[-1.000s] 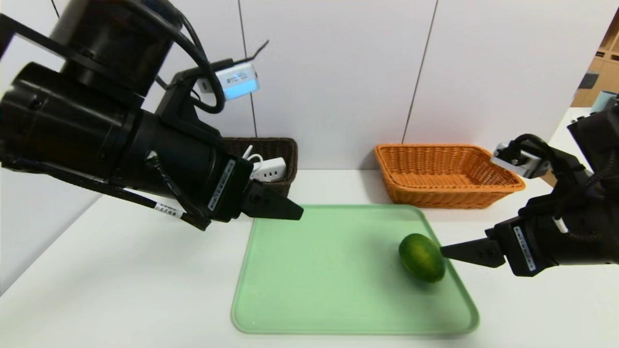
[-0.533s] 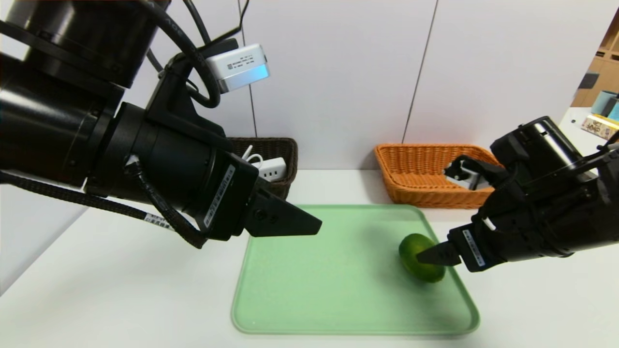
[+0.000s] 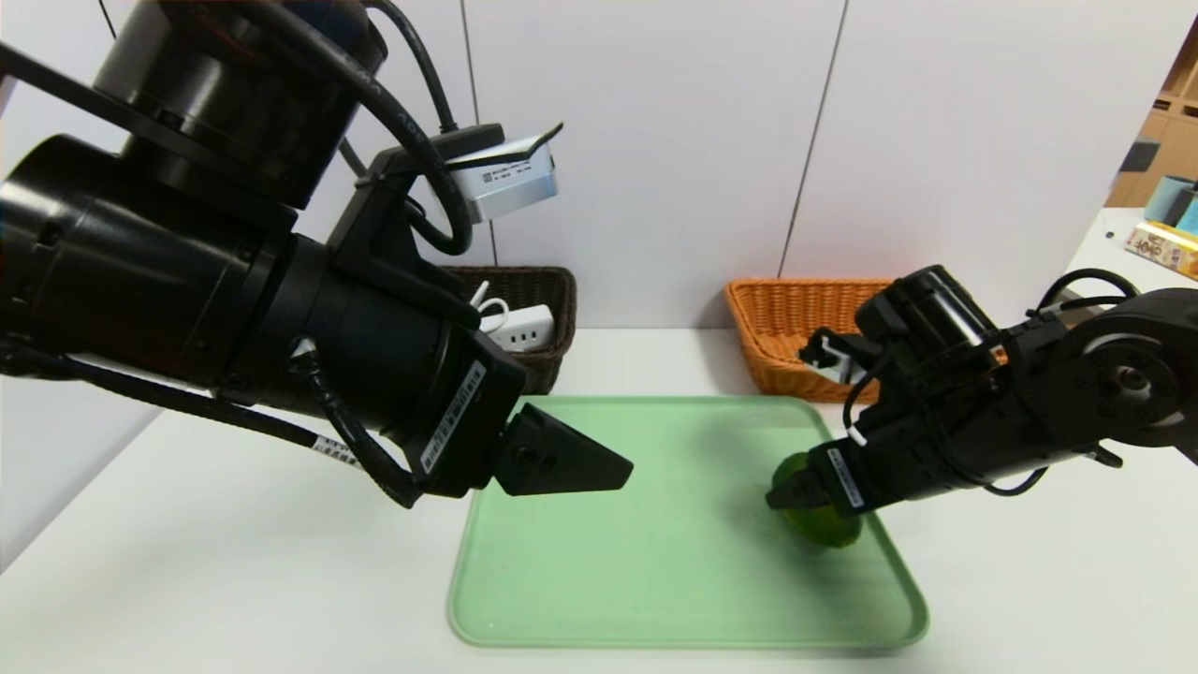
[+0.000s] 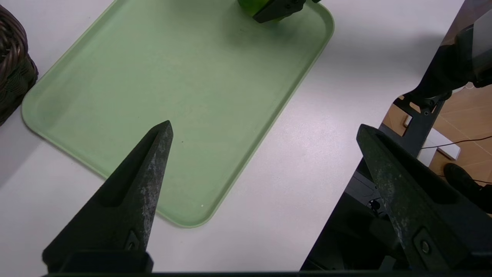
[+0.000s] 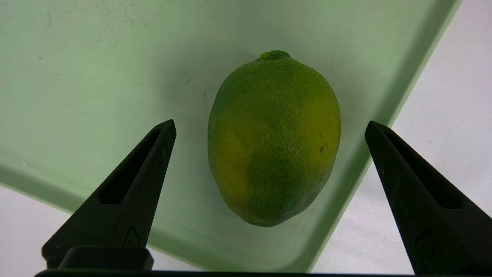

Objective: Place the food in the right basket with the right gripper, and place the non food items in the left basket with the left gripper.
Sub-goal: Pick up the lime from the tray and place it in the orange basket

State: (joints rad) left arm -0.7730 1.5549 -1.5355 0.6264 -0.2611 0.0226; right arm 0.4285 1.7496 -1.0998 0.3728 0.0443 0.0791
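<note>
A green citrus fruit (image 5: 273, 138) lies on the right side of the pale green tray (image 3: 636, 562), near its rim. My right gripper (image 5: 270, 124) is open and reaches over the fruit (image 3: 831, 532) from the right. One finger stands on each side of it, and neither touches it. My left gripper (image 4: 265, 125) is open and empty. It hovers above the tray's left front part (image 3: 618, 468). The dark brown left basket (image 3: 554, 281) holds a white power strip (image 3: 524, 328). The orange right basket (image 3: 777, 318) stands behind the tray on the right.
The tray rests on a white table (image 3: 234, 580), with a white wall close behind the baskets. The left arm's bulk hides most of the left basket. The table's front edge and the robot's base (image 4: 384, 215) show in the left wrist view.
My right gripper has moved left from beside the tray to over the fruit. The left gripper has drifted forward over the tray. The fruit has not moved.
</note>
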